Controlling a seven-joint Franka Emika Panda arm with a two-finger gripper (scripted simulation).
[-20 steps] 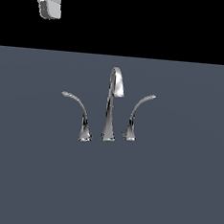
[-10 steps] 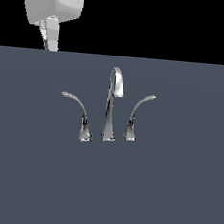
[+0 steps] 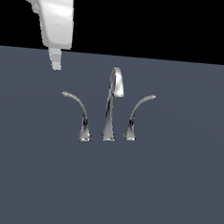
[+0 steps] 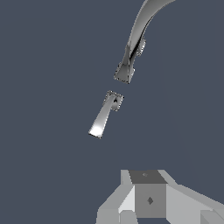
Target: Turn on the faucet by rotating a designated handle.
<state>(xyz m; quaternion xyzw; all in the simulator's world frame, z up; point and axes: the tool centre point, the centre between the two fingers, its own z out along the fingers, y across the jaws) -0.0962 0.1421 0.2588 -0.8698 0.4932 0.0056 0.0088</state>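
The chrome faucet (image 3: 110, 109) stands mid-surface in three pieces, with a tall hooked spout in the middle. The handle (image 3: 78, 108) is the long thin lever on the exterior view's left, arching to a flat tip. A shorter lever (image 3: 137, 111) with an upturned tip stands on the exterior view's right. My gripper (image 3: 55, 61) hangs above and to the exterior view's left of the handle's tip, apart from it. Only one narrow fingertip shows, so its state is unclear. The wrist view shows the handle (image 4: 105, 116) from above, with the spout (image 4: 133, 48) beyond it.
The faucet stands on a flat grey-blue surface (image 3: 174, 186); nothing else shows on it. Beyond its far edge is black background. The white arm (image 3: 55, 13) comes in from the upper left of the exterior view.
The gripper has come down from the top left corner and shifted slightly toward the exterior view's right, closer to the handle's tip. The faucet has not moved.
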